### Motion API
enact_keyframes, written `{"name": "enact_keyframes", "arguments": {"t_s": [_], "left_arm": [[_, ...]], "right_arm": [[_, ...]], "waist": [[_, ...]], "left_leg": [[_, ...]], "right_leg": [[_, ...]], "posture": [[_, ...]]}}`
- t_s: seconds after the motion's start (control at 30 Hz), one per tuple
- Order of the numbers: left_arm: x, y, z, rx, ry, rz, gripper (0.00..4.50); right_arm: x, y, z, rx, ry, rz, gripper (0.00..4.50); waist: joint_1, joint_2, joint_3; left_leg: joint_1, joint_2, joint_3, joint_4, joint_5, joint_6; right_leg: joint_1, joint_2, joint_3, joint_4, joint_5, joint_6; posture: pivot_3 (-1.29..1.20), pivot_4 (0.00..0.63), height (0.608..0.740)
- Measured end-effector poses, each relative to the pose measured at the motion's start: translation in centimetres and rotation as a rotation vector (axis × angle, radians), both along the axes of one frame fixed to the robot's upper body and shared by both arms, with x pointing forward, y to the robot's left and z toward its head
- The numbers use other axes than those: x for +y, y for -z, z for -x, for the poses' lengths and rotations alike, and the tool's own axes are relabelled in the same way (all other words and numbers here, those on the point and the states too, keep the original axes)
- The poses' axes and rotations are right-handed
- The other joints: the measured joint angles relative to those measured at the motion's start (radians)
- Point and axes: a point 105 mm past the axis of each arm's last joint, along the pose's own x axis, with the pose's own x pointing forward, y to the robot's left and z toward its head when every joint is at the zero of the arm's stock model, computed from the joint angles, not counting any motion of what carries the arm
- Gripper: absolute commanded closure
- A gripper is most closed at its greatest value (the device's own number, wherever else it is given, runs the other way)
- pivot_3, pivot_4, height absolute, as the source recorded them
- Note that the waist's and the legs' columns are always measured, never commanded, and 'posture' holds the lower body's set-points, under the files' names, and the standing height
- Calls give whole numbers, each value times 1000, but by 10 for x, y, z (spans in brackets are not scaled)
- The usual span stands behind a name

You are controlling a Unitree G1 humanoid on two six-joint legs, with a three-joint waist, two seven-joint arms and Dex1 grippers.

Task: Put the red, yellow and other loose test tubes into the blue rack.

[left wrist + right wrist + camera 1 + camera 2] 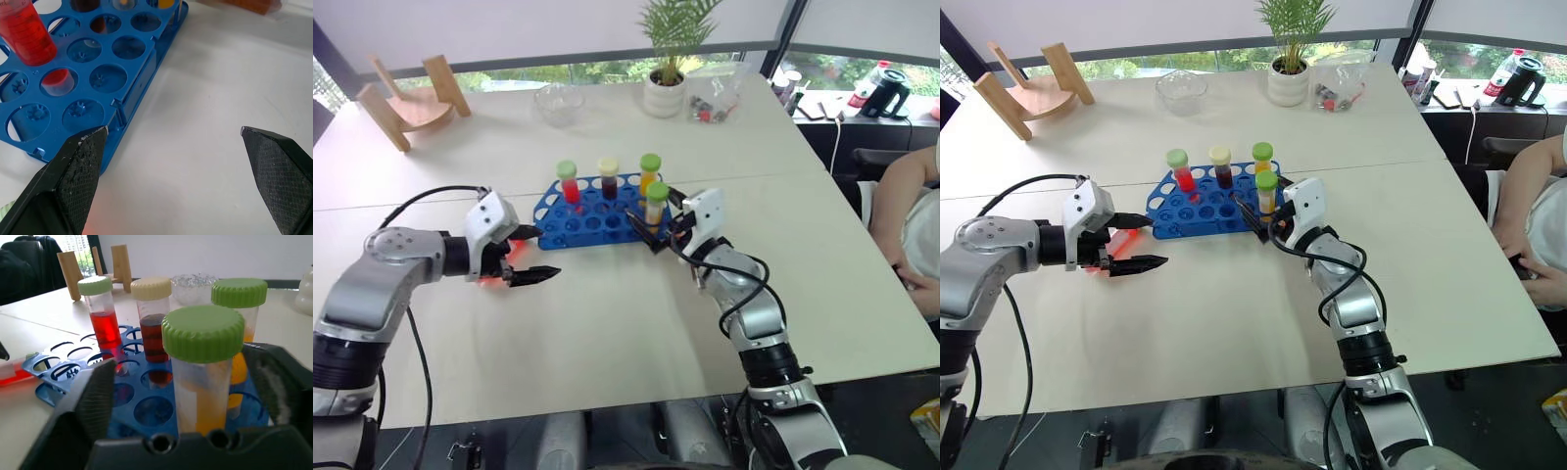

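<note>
The blue rack (592, 213) stands mid-table. Upright in it are a red tube with a green cap (569, 183), a dark brown tube with a cream cap (609, 178), an orange tube (649, 172) and the yellow tube with a green cap (203, 382) at its near right end. My right gripper (654, 215) is open, one finger on each side of the yellow tube with gaps showing. Another red tube (11, 374) lies on the table by the rack's left end. My left gripper (546, 253) hangs open and empty close to it.
At the back of the table are a wooden stand (411, 98), a glass bowl (558, 103), a potted plant (668, 83) and a clear bag (713, 103). A person (913, 225) sits at the table's right edge.
</note>
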Motion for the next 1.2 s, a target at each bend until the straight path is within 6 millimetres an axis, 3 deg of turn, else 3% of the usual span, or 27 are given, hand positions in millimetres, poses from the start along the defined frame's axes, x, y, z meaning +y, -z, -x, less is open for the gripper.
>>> {"name": "enact_keyframes", "arguments": {"t_s": [0.1,0.2,0.3,0.37,0.47,0.6,0.77,0.97,1.2], "left_arm": [[-6,-3,5,8,35,14,0],[-11,-10,12,0,99,-8,0],[-16,-16,20,-15,163,-42,0],[-24,-19,22,-32,215,-55,0],[-38,-35,19,-104,258,-42,0],[-52,-37,17,-141,286,-25,0],[-51,-25,16,-128,249,-18,0],[-56,-13,24,-125,221,-4,0],[-58,-8,28,-133,185,4,0]], "right_arm": [[-21,-16,14,-5,-47,97,78],[-58,-42,27,81,-91,231,78],[-90,-54,36,289,-108,387,78],[-97,-51,46,502,-148,488,78],[-96,-41,51,799,-170,483,78],[-82,-34,31,1076,-133,356,78],[-67,-26,8,1235,-76,306,78],[-58,8,-4,1291,33,425,78],[-65,21,-4,1181,38,622,3406]], "waist": [[5,0,0],[6,0,0],[4,0,0],[-1,2,1],[-6,1,1],[-12,1,1],[-4,1,1],[0,1,1],[-1,-2,-2]], "left_leg": [[-1,0,0,1,0,0],[0,0,0,1,0,0],[2,0,-1,0,-1,1],[3,0,0,-1,-1,2],[4,1,0,0,-2,4],[3,0,1,0,-2,4],[-3,0,1,0,-2,5],[-4,0,2,1,-2,5],[1,0,0,2,-2,5]], "right_leg": [[0,0,0,0,0,0],[1,0,0,0,0,0],[3,1,0,-1,0,-1],[2,1,0,-1,-1,-1],[2,2,1,-1,-1,-2],[2,2,2,-1,-1,-1],[-4,1,2,-2,-1,-1],[-4,0,1,-1,-1,-1],[2,0,0,-1,-1,-1]], "posture": [[0,150,740],[0,150,740],[0,150,740],[0,150,740],[0,150,740],[0,150,740],[0,150,740],[0,150,740],[0,150,740]]}}
